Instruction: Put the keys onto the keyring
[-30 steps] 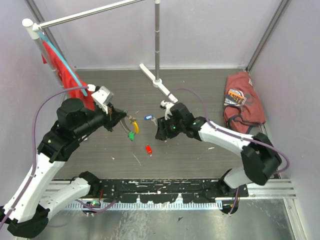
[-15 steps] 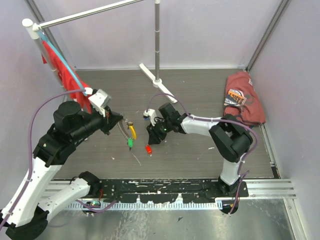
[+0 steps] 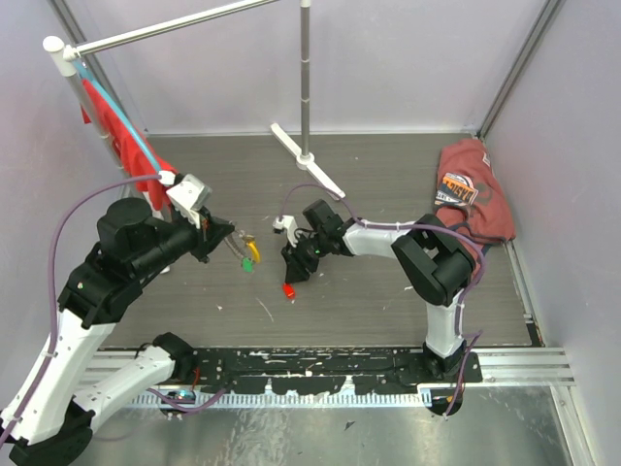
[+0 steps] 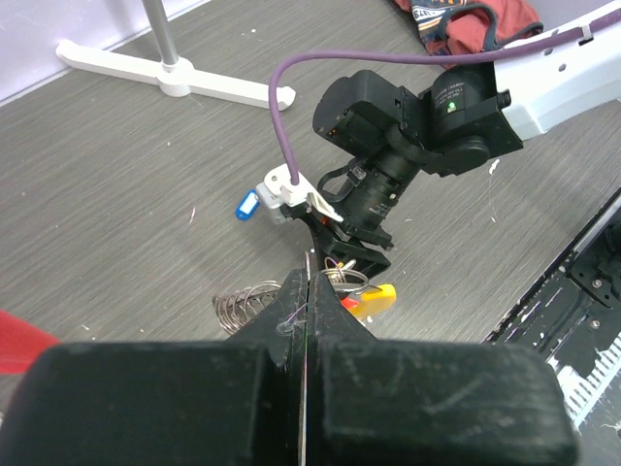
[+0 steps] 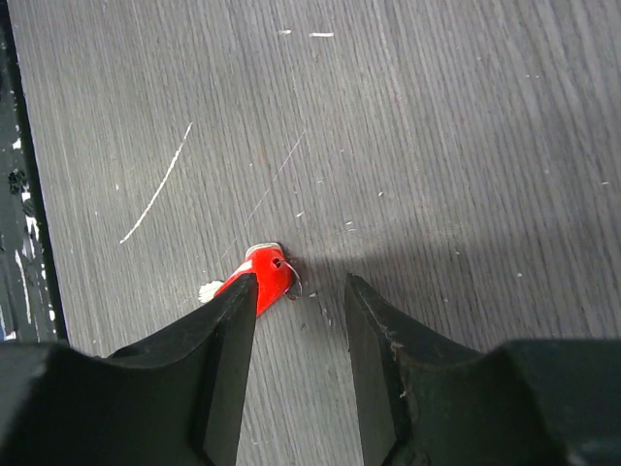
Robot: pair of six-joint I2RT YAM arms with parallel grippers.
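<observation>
Almost between right jaws: red key (image 5: 266, 276), beside one tip.

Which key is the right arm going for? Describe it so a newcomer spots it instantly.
On the grey wood-grain table, find the right gripper pointing down near the middle. Just below its open jaws lies the red key, tiny with a red plastic head. The other key has a blue head, and the keyring carries yellow and green tags.
</observation>
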